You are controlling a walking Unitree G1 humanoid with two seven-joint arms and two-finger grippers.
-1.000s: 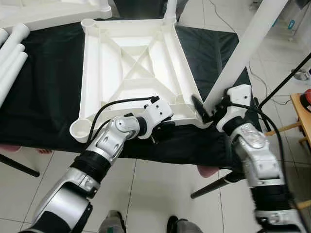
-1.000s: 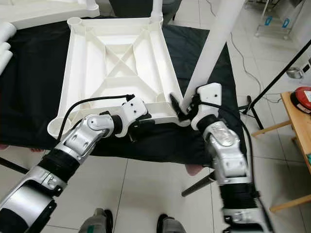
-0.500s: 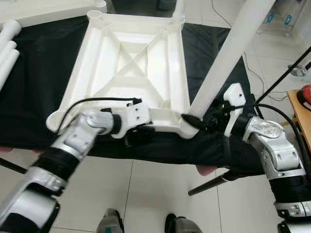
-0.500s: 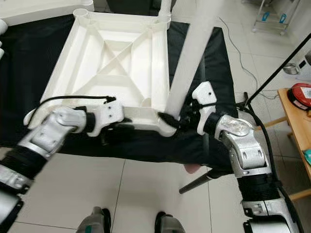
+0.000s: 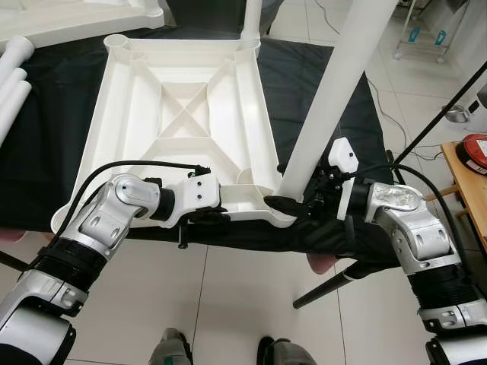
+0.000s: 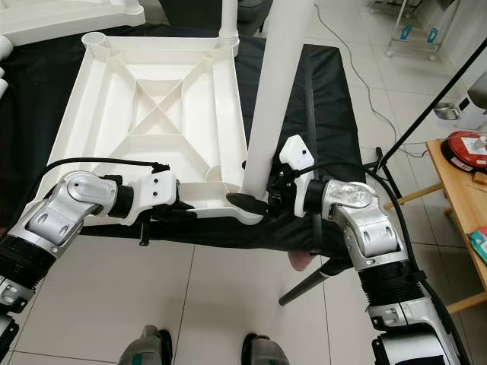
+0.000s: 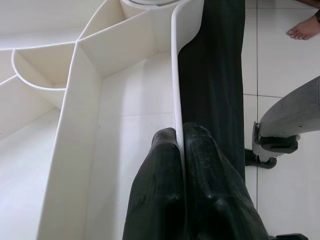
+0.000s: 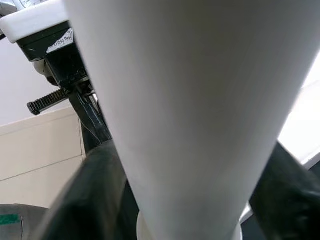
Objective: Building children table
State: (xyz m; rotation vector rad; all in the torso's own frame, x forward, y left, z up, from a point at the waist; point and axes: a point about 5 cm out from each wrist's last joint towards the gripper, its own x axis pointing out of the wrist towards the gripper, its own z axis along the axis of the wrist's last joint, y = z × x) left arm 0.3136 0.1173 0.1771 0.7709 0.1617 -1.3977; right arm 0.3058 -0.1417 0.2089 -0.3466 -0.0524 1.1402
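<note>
A white plastic tabletop (image 5: 183, 122) lies upside down on a black cloth (image 5: 319, 84), its ribbed underside facing up. My left gripper (image 5: 204, 220) is shut on the near rim of the tabletop (image 7: 176, 125), one finger on each side of the thin wall. A long white table leg (image 5: 335, 84) stands tilted in the near right corner socket (image 5: 278, 209). My right gripper (image 5: 293, 204) is shut on the foot of that leg, whose white tube (image 8: 200, 115) passes between the dark fingers (image 8: 90, 195). Another leg (image 5: 251, 19) stands in the far right corner.
Spare white legs (image 5: 11, 76) lie at the far left on the cloth, with another white panel (image 5: 68, 15) behind them. A black stand pole (image 5: 437, 106) and a wooden table (image 5: 468, 163) with a red object are at the right. Tiled floor lies below.
The tabletop has shifted. The white leg has swung from a strong lean to more upright in the corner socket. My left gripper has stayed on the near rim.
</note>
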